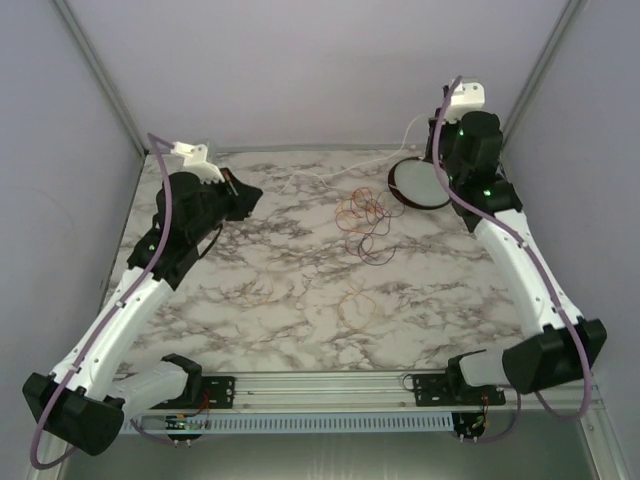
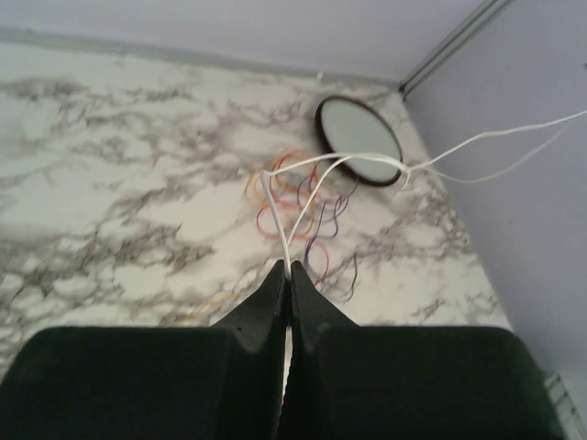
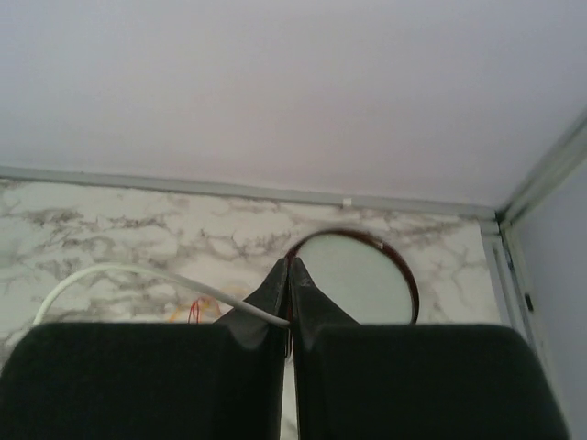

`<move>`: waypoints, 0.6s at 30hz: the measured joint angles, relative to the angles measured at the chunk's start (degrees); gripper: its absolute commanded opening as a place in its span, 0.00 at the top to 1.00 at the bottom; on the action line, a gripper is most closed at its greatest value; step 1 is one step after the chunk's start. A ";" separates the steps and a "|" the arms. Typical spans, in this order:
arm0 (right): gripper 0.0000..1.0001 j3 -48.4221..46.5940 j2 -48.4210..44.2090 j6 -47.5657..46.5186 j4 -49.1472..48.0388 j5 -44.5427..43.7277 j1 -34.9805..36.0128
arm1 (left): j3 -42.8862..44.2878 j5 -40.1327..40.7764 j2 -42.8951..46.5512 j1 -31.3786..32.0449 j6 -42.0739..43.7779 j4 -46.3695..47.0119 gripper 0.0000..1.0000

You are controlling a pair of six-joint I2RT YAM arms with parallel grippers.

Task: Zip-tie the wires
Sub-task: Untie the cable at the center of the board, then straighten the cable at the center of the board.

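The wires (image 1: 362, 222) lie in a loose tangle of red, orange and dark loops on the marble table, right of centre; they also show in the left wrist view (image 2: 307, 209). A thin white zip tie (image 1: 320, 177) stretches above the table between both grippers. My left gripper (image 1: 252, 194) is shut on one end of it (image 2: 286, 240), left of the wires. My right gripper (image 1: 436, 166), largely hidden under its wrist, is shut on the other end (image 3: 174, 278), above the dish. The tie arcs over the wires (image 2: 362, 158); whether it goes around them I cannot tell.
A dark-rimmed round white dish (image 1: 420, 185) stands at the back right, just right of the wires (image 3: 362, 275). A few faint orange strands (image 1: 355, 300) lie nearer the front. Lilac walls enclose the table on three sides.
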State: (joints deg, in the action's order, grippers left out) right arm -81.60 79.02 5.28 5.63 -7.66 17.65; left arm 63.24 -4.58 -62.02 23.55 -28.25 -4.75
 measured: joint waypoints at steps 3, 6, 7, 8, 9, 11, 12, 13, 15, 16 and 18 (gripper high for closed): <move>1.00 -0.63 -3.50 1.88 10.01 -1.14 0.83 | -0.72 -1.20 1.36 -0.20 2.29 -4.98 1.00; 1.00 -1.27 -5.31 3.91 20.13 -1.05 1.92 | 0.09 -1.40 3.15 -0.20 5.25 -10.67 1.00; 1.00 -1.40 -5.51 4.52 23.17 -0.87 2.27 | 0.57 -1.33 3.61 -0.20 6.10 -12.46 1.00; 1.00 -1.53 -5.53 5.14 26.29 -0.63 2.58 | 1.05 -1.09 4.00 -0.20 7.04 -14.19 1.00; 1.00 -1.68 -5.35 5.66 29.18 -0.42 2.82 | 1.57 -0.72 4.33 -0.20 7.78 -15.91 1.00; 1.00 -1.86 -4.61 6.34 35.01 -0.33 3.26 | 2.54 0.76 4.61 -0.20 9.25 -19.21 1.00; 1.00 -1.86 -4.17 6.67 37.24 -0.55 3.45 | 2.89 1.73 4.66 -0.20 9.88 -20.65 1.00; 1.00 -1.81 -3.63 6.99 39.65 -1.25 3.61 | 3.21 2.84 4.66 -0.22 10.45 -22.32 1.00; 1.00 -1.31 -2.78 7.76 42.91 -3.52 3.80 | 3.41 5.09 4.66 -0.20 11.32 -24.85 1.00; 1.00 -0.68 -2.58 8.24 44.33 -5.27 3.82 | 3.43 6.38 4.66 -0.20 11.82 -26.16 1.00; 1.00 0.24 -2.51 9.25 46.88 -8.98 3.82 | 3.43 8.74 4.66 -0.20 12.55 -28.55 1.00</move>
State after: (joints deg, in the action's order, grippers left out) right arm -81.36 76.51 14.52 52.51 -16.64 21.47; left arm 66.67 4.16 -57.36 23.35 -15.70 -33.30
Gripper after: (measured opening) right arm 0.002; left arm 0.006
